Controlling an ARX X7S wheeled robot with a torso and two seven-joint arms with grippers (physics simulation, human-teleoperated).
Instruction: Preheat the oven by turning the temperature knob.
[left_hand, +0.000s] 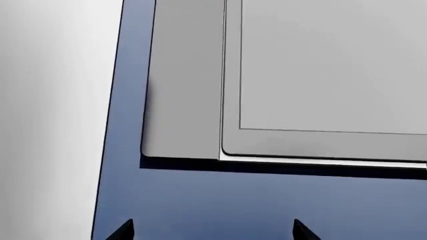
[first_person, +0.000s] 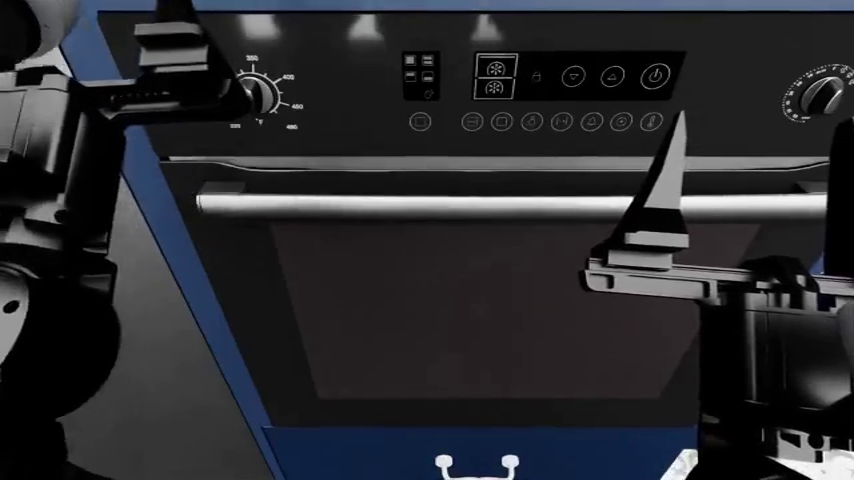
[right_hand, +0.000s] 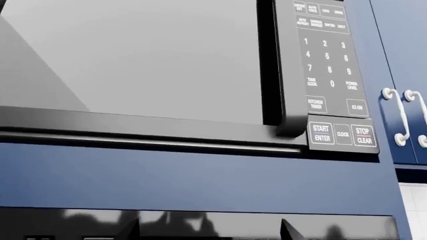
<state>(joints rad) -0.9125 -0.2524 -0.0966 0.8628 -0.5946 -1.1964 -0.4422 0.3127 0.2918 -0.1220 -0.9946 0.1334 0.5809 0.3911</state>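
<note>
While oven (first_person: 494, 300) door shut (glass dark), left gripper (first_person: 200, 75) beside temperature knob (first_person: 259, 94)

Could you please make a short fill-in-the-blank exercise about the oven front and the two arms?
1. The temperature knob, ringed by numerals, sits at the ___ end of the oven panel in the head view.
2. The left gripper is beside the ___ knob.
3. The long silver handle lies ___ the button panel.
4. Above the oven, the right wrist view shows a ___ with a number keypad.

Missing words: left; temperature; below; microwave

Both arms raised — left pincer (first_person: 167, 45) and right pincer (right_hand: 210, 229) seemingly open
</note>
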